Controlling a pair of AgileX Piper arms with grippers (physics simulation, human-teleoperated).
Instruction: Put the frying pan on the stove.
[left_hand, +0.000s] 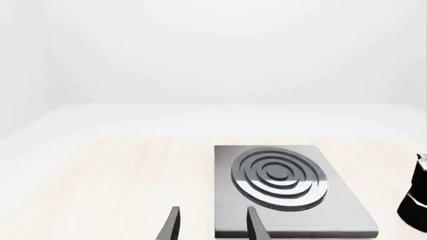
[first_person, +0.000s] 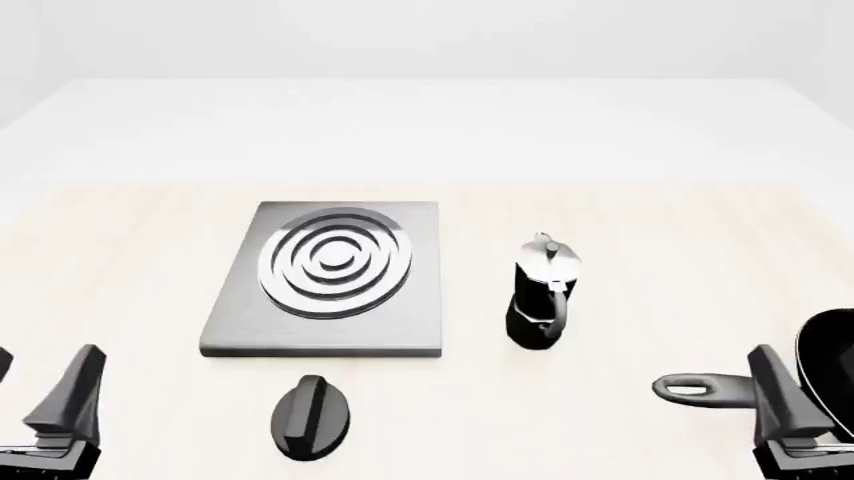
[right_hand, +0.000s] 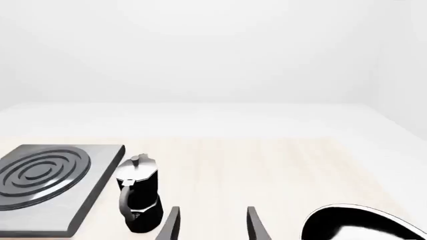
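My front camera looks down and forward from above my arms. Each wrist camera looks low along its fingers, nearer the table. All three share the stove (first_person: 327, 278).

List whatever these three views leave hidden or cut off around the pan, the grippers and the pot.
- Round black frying pan: front view, bowl cut by the right edge, partly behind the right gripper; right wrist view, handle out of frame.
- Left gripper: front view, cut off by the frame's corner.
- Black and silver moka pot: left wrist view, mostly past the edge.
- Black oval knob: absent from both wrist views.
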